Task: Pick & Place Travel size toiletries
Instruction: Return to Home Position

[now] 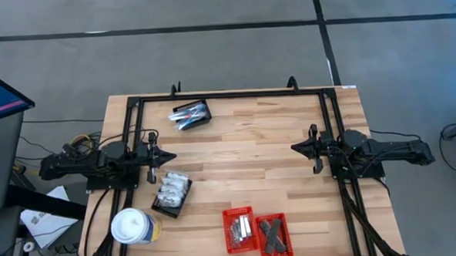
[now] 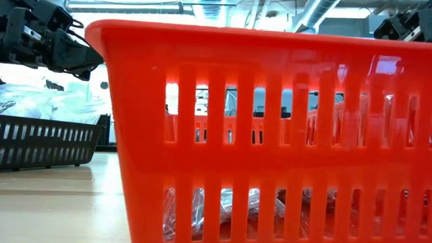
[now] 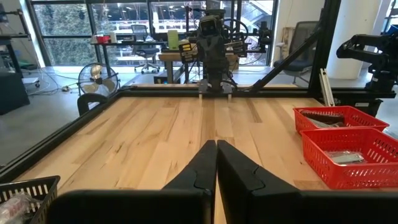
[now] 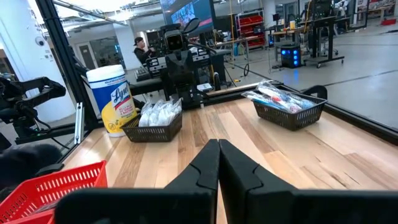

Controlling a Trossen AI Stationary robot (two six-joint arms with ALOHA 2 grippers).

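We judge the sorting done and the closing step, parking both arms, all but complete. The left arm (image 1: pixel 98 161) lies folded at its side of the desk (image 1: pixel 245 166) and the right arm (image 1: pixel 375 151) at the other, tips pointing at each other across bare wood. In each wrist view the left jaws and the right jaws are pressed fully together, holding nothing.

No toiletries lie loose on the desk; all we can see sit in 4 baskets. Silvery tubes (image 1: pixel 189 114) fill 1 black basket (image 1: pixel 210 117) at the high view's top edge. White packets (image 1: pixel 172 189) fill the other black basket (image 1: pixel 170 212), just beside the left arm's tip. 2 red baskets stand touching at the bottom edge: the left red basket (image 1: pixel 226 221) holds silvery pieces (image 1: pixel 240 229) and the right red basket (image 1: pixel 286 222) holds dark sticks (image 1: pixel 273 232).

To finish well, we would keep both pairs of jaws closed and lifted, and settle the joints slowly. The left arm needs more care: the packet basket and the white cup (image 1: pixel 130 226) stand near it, so any drop or sideways swing could knock them. The right arm has open desk around it.
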